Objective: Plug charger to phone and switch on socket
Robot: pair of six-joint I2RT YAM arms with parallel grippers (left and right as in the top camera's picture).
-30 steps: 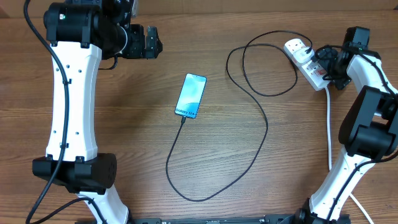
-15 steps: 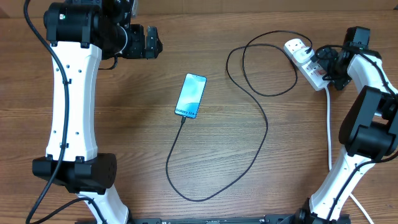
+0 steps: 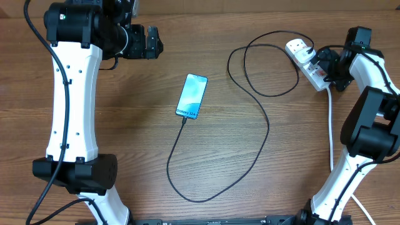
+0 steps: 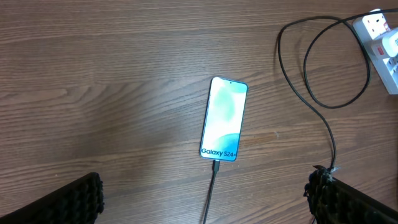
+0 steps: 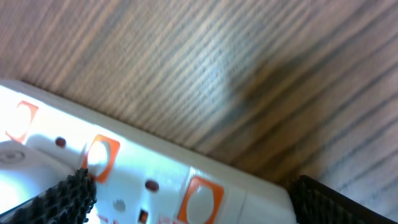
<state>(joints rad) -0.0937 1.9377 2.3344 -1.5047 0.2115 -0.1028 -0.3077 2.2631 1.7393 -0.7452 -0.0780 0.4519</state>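
Here's the brown wooden tabletop (image 3: 137,131), its grain running side to side, spreading out under the left gripper (image 3: 152,42) and across to the right gripper (image 3: 325,62). From the left wrist, streaky brown wood lies straight below the gripper, with fine darker lines. At the right wrist the grain slants past, close and blurred. Just ahead of that gripper sits a darker patch (image 5: 280,68), likely a shadow on the wood. Beyond both grippers, a pale strip (image 3: 281,5) edges the far side.
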